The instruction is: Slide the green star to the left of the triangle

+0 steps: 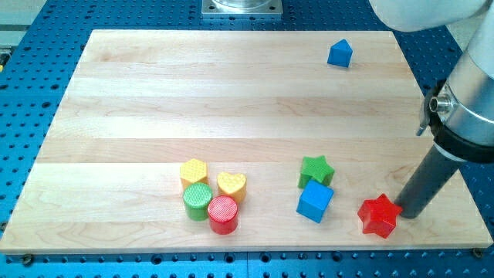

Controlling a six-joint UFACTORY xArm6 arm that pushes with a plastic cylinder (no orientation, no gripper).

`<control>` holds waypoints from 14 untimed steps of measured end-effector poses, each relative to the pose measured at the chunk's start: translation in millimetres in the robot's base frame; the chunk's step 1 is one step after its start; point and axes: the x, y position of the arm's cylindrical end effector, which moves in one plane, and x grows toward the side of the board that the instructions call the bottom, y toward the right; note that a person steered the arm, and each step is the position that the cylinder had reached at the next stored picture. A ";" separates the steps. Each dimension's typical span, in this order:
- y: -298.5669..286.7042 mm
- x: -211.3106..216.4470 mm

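Note:
The green star lies at the lower right of the wooden board, touching the blue cube just below it. The blue triangle-topped block sits far off at the view's top right. My tip is at the lower right, right beside the red star on its right side, and well to the right of the green star.
A cluster at the lower middle holds a yellow hexagon-like block, a yellow heart, a green cylinder and a red cylinder. The blue perforated table surrounds the board.

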 end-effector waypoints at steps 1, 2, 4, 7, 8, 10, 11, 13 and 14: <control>-13.4 32.3; -53.0 37.0; -65.1 -47.8; -124.2 -31.4; -159.7 -73.7; -166.4 -137.8; -171.7 -227.1; -226.9 -219.7; -252.6 -246.7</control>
